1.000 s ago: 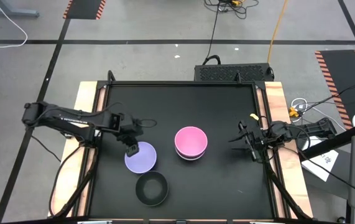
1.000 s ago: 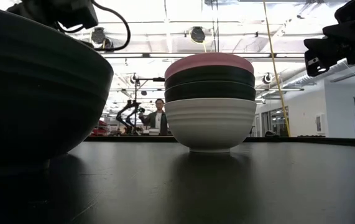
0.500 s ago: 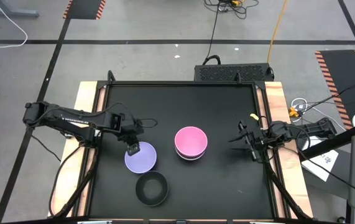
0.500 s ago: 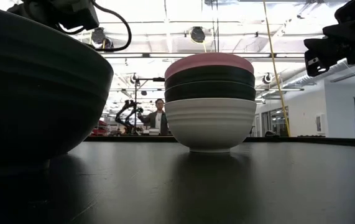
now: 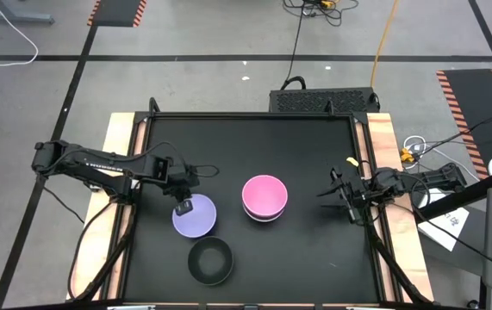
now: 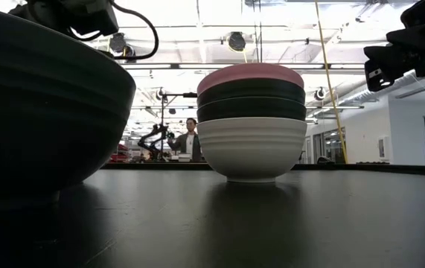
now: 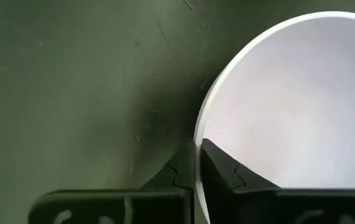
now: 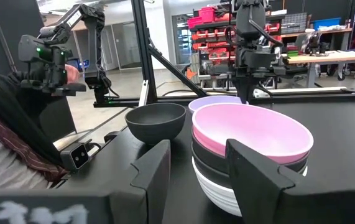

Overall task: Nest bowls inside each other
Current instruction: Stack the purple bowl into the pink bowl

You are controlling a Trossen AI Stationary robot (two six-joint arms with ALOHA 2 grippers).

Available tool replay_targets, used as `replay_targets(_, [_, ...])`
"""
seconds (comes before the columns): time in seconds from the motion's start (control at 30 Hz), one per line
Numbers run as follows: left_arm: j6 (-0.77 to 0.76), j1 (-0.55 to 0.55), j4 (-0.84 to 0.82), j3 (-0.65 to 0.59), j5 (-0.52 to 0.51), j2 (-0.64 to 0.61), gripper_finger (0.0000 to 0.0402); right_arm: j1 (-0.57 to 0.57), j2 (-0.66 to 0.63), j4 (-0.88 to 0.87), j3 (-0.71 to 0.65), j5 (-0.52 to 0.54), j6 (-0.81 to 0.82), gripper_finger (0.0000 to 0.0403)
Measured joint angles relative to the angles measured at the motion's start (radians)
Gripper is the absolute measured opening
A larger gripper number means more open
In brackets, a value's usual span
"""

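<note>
A lavender bowl (image 5: pixel 196 220) stands on the black table at left of centre, with my left gripper (image 5: pixel 183 205) shut on its far-left rim. A single black bowl (image 5: pixel 210 261) stands on its base near the front edge; in the low view this black bowl (image 6: pixel 41 97) hides the lavender one. At the table's middle is a nested stack (image 6: pixel 251 123): a white bowl at the bottom, black bowls in it, a pink bowl (image 5: pixel 264 195) on top. My right gripper (image 5: pixel 342 196) waits open at the right edge, level, facing the stack (image 8: pixel 252 140). My left gripper pinches the lavender bowl's rim (image 7: pixel 197 146) between its two fingers, one finger (image 7: pixel 227 177) inside the bowl and one (image 7: pixel 172 180) outside. The fingers come steeply from above, pointing down at the rim's far-left part. The bowl looks to stand upright on the table.
Wooden strips (image 5: pixel 118 172) border the black table on the left and right. A black box (image 5: pixel 323 100) sits beyond the far edge. Free tabletop lies between the stack and the far edge. A person (image 6: pixel 190 140) shows far off in the room behind.
My left gripper has stayed over the lavender bowl's far-left rim, rolled slightly, and shut on the rim. The bowls have kept their places.
</note>
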Motion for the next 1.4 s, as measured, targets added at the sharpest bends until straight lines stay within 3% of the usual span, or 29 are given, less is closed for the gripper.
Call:
replay_targets(0.3, [0.097,0.021,0.183,-0.001,-0.020,0.000,0.0010,0.000,0.000,0.000,0.000,0.000,0.000,0.0146])
replay_targets(0.67, [0.222,0.141,0.301,-0.001,-0.050,-0.004,0.0005,0.000,0.000,0.000,0.000,0.000,0.011,0.0146])
replay_targets(1.03, [0.314,0.265,0.367,0.001,-0.035,-0.143,0.0004,0.000,0.013,0.001,0.001,-0.001,0.011,0.0146])
replay_targets(1.2, [0.305,0.323,0.372,0.096,0.067,-0.180,0.0004,0.000,0.013,0.001,0.001,-0.001,0.011,0.0146])
replay_targets(1.4, [0.300,0.327,0.268,0.339,0.154,-0.065,0.0004,0.000,0.013,0.001,0.001,-0.001,0.000,0.0146])
